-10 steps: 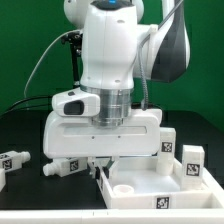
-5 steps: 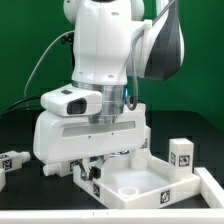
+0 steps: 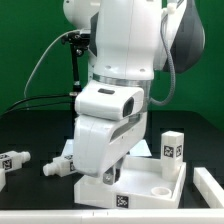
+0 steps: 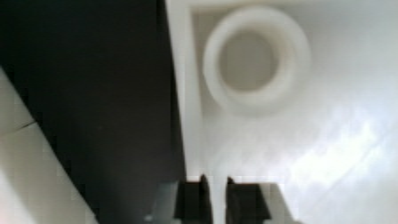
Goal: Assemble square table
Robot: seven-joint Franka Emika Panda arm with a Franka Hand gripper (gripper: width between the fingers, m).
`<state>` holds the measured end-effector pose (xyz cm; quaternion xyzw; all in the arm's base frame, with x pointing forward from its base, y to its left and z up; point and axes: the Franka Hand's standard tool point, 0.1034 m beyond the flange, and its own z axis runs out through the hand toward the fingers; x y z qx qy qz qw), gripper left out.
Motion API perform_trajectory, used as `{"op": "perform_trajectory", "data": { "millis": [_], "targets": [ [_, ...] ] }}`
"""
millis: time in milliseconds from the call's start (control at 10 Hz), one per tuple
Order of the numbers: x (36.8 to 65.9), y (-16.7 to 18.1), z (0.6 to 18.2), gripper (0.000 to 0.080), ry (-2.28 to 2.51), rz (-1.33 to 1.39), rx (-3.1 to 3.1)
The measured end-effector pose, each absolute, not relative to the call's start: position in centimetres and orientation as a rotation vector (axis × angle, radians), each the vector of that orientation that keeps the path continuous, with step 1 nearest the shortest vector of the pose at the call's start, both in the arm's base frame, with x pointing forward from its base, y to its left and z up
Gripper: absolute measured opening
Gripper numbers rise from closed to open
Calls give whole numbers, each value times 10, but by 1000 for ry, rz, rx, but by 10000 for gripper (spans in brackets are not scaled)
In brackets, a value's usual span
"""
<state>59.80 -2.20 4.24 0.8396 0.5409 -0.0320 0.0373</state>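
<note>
Fingers (image 4: 198,200) of the gripper (image 4: 222,200) are closed just above the raised rim of the square table (image 3: 150,186) (blurry, we admit); in a corner of that table one tagged leg (image 3: 171,147) stands upright.

**The arm is bent down low and the gripper is closed tight.**

In the exterior view, most of the picture is filled by the big white arm (image 3: 130,40). It is folded over at the top and then brought straight down. The wrist (image 3: 112,103) is turned, and the gripper (image 3: 108,176) under it is pointed almost straight down. Its tips show there below its own white body. In the wrist view, the gripper (image 4: 219,200) is seen from close behind. Two dark fingers (image 4: 199,200) are held side by side and pressed almost together. Only a thin line is left between them.
</note>
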Motion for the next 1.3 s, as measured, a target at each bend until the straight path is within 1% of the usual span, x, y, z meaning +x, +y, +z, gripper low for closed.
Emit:
{"op": "perform_trajectory", "data": {
  "millis": [300,600,700,800,900,1000,1100,1300],
  "targets": [
    [598,-30,42,16,1820,-135,2444],
    [597,-30,41,10,1772,-134,2478],
    [597,-24,38,229,1716,-133,2521],
    [598,-21,33,229,1718,-141,2524],
    [599,-18,28,414,1716,-143,2526],
    [597,-16,24,549,1720,-147,2528],
    [594,-17,21,628,1715,-148,2531],
    [594,-19,21,643,1708,-146,2535]
  ]
}}
